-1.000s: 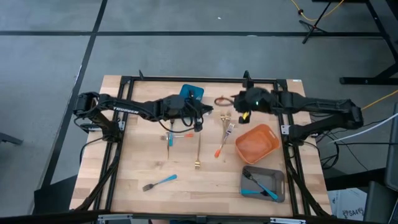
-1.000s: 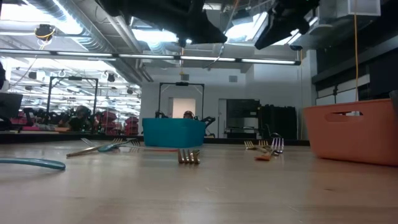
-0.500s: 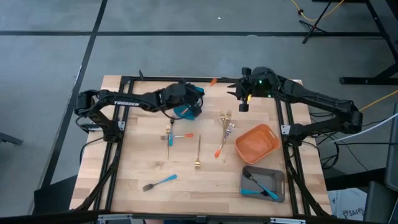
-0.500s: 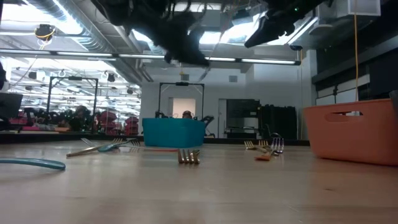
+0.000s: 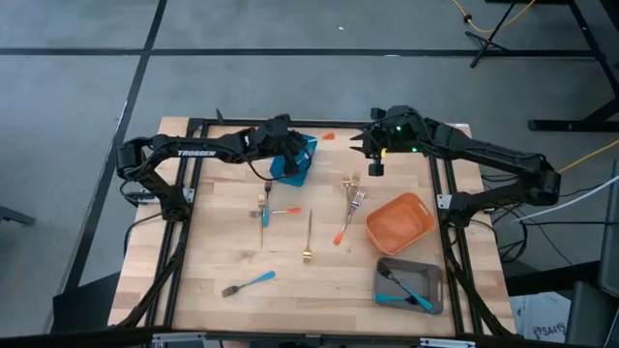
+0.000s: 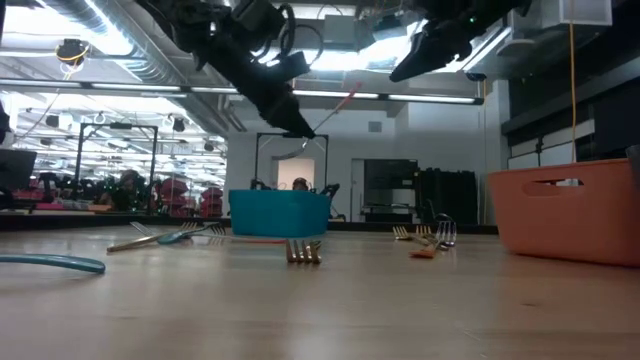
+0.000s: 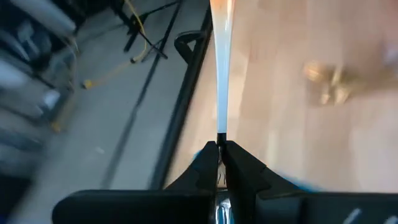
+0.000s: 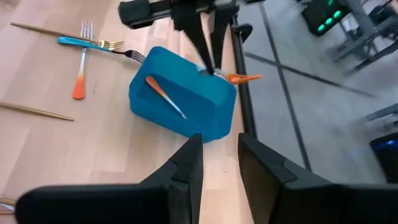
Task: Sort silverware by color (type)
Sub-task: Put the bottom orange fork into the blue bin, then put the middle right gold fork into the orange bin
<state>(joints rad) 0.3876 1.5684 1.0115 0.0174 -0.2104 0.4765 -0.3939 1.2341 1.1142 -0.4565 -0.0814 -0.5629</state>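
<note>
My left gripper point(image 5: 292, 147) is shut on an orange-handled fork point(image 5: 326, 136) above the far rim of the blue container point(image 5: 298, 164). The same fork point(image 6: 330, 108) shows high over the table in the low view. Inside the blue container point(image 8: 180, 106) another orange-handled fork point(image 8: 163, 93) leans on the inner wall. My right gripper point(image 8: 217, 168) hangs open at the far right of the container, nothing between its fingers. Other silverware lies flat on the table: a crossed blue and orange pair point(image 5: 266, 209), a gold fork point(image 5: 309, 237) and a blue fork point(image 5: 248, 283). My left gripper pinches the fork between its two fingertips point(image 7: 208, 163) at the metal neck where the handle begins point(image 7: 221, 138). The fork lies along the fingers, and its handle point(image 7: 221, 56) sticks out beyond them. It is lifted clear and slants over the container.
Gold forks point(image 5: 353, 191) and an orange-handled one point(image 5: 341, 232) lie right of centre. The orange container point(image 5: 398, 220) and the grey container point(image 5: 411, 282), which holds blue forks, stand at the near right. Bare wood lies at the near left.
My left gripper has swung toward the table's far edge with the fork held shut in it, rolling as it went, and now stands over the blue container. My right gripper has drawn back a little toward the far edge.
</note>
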